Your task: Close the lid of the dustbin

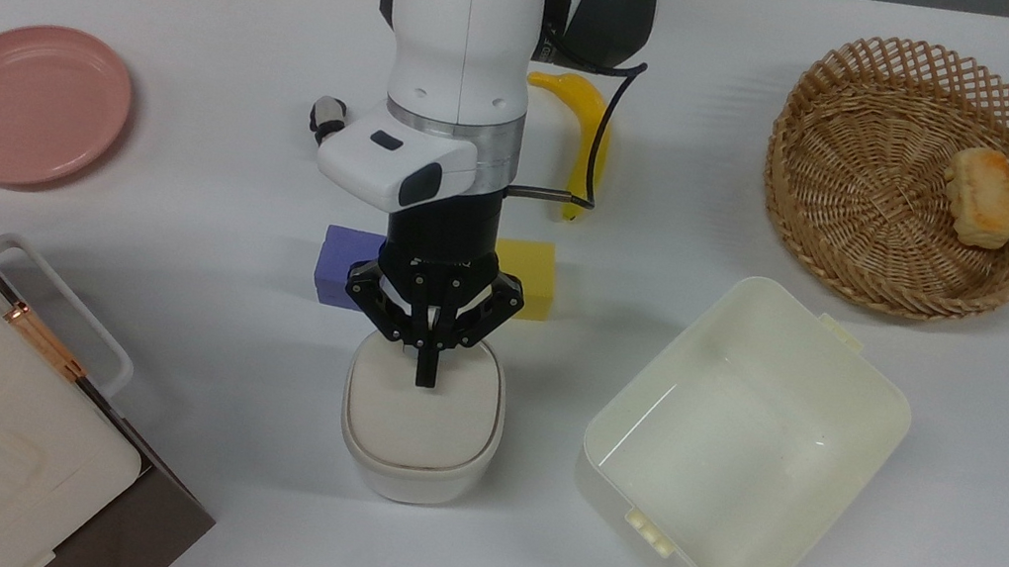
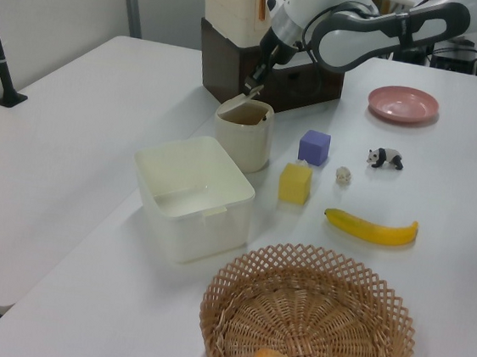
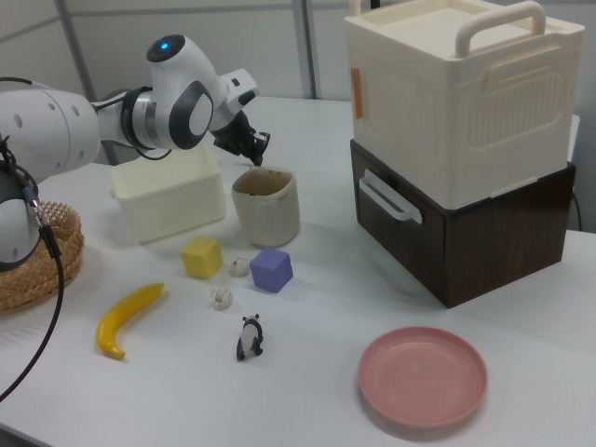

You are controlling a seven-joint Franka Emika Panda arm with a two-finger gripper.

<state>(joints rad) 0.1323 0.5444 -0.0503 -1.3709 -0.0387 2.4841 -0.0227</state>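
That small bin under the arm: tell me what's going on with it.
The robot arm is pushing the lid of the small dustbin down with its gripper, fingers shut and pressed on the lid's edge nearest the arm. In the top view the lid looks almost flat over the bin; the left view shows it tilted, with a gap open beneath. A cream tub stands beside the bin.
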